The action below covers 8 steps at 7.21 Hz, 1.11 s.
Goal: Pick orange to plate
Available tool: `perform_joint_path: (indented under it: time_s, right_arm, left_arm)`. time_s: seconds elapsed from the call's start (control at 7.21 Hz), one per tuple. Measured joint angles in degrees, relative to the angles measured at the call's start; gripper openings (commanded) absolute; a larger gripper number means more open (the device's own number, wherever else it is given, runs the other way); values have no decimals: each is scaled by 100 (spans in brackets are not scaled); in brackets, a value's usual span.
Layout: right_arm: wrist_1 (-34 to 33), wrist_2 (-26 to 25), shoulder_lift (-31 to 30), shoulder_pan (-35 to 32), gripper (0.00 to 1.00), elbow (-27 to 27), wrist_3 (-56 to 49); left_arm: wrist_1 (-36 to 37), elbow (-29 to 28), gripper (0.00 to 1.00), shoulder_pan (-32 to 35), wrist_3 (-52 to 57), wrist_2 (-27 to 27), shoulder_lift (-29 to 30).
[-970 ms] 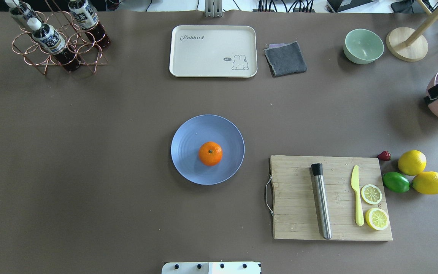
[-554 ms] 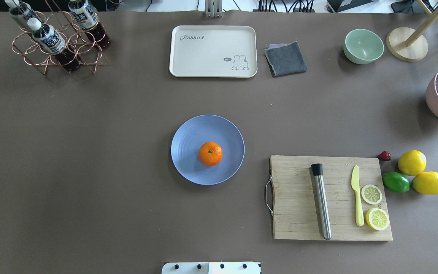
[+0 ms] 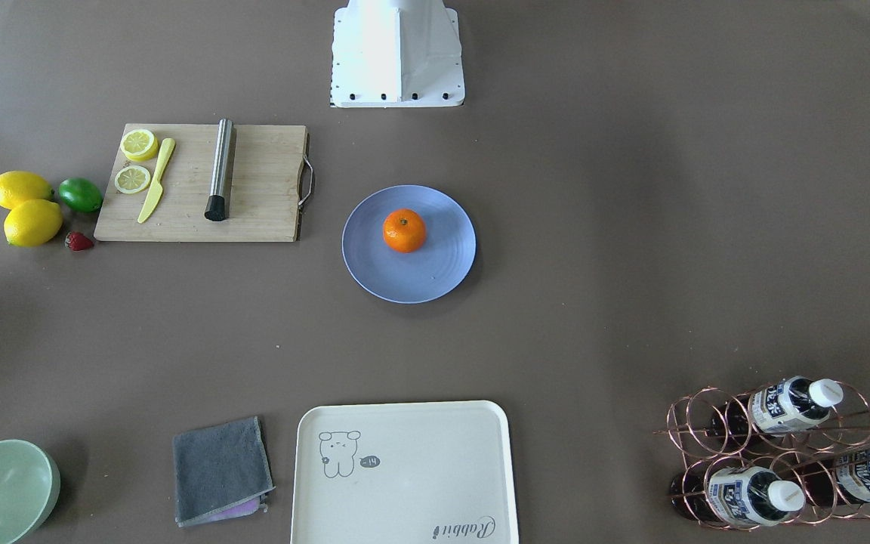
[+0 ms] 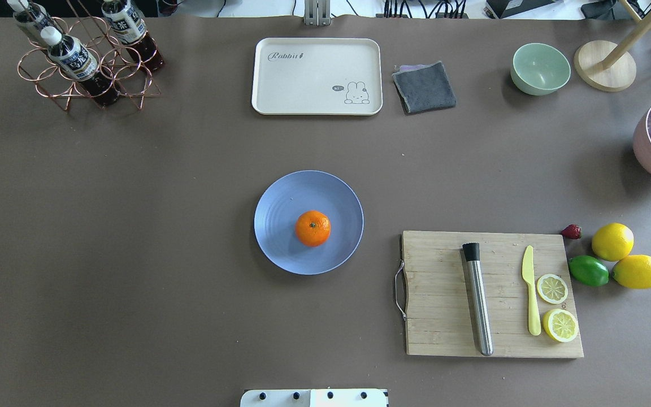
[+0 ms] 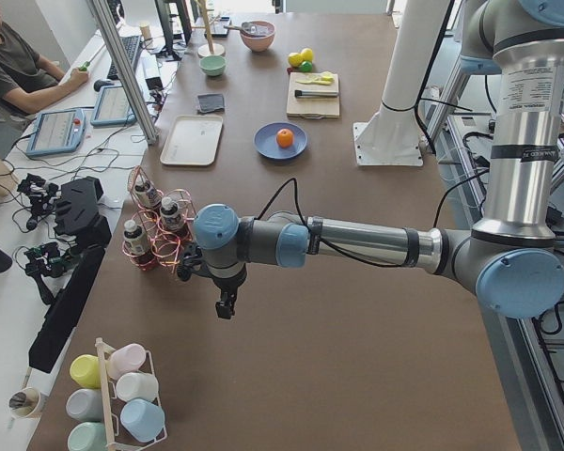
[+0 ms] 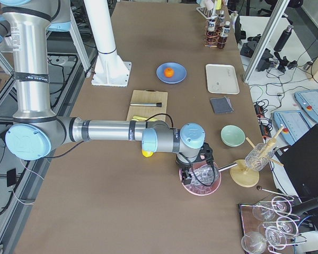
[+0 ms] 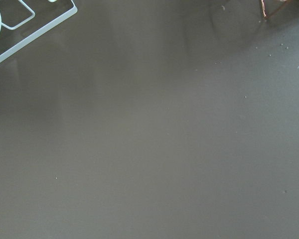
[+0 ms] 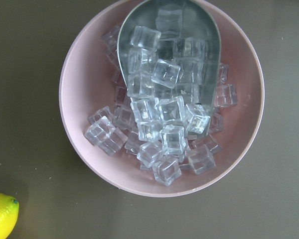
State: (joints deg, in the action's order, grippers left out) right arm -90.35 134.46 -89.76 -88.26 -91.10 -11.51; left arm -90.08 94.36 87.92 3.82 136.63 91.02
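Observation:
The orange [image 4: 312, 228] rests on the pale-blue plate [image 4: 280, 226] at the table's middle, a little right of the plate's centre; it shows as well as the orange [image 3: 404, 230] on the plate [image 3: 435, 272] in the front view. Neither gripper is near it. My left gripper [image 5: 226, 305] hangs over bare table beside the bottle rack, far from the plate, and I cannot tell if it is open or shut. My right gripper [image 6: 193, 172] hovers above the pink ice bowl [image 6: 201, 182] at the table's other end; its state cannot be told either.
A cutting board [image 4: 444, 316] with a steel tube, yellow knife and lemon slices lies right of the plate. Two lemons [image 4: 612, 241], a lime [image 4: 588, 270] and a strawberry sit beyond it. A cream tray [image 4: 317, 76], grey cloth [image 4: 424, 86], mint bowl [image 4: 540, 68] and bottle rack [image 4: 85, 62] line the far side.
The right gripper's dark fingers, seen over the pink bowl at the overhead view's right edge a second ago, have left that view. The orange and plate have not moved.

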Motion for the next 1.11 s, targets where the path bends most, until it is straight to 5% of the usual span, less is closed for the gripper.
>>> perform_joint_path:
  time_s: [1.11]
  right_arm:
    - [-4, -15, -131, -34, 100, -39, -16]
  left_arm:
    - [-594, -72, 98, 18, -8, -15, -421]
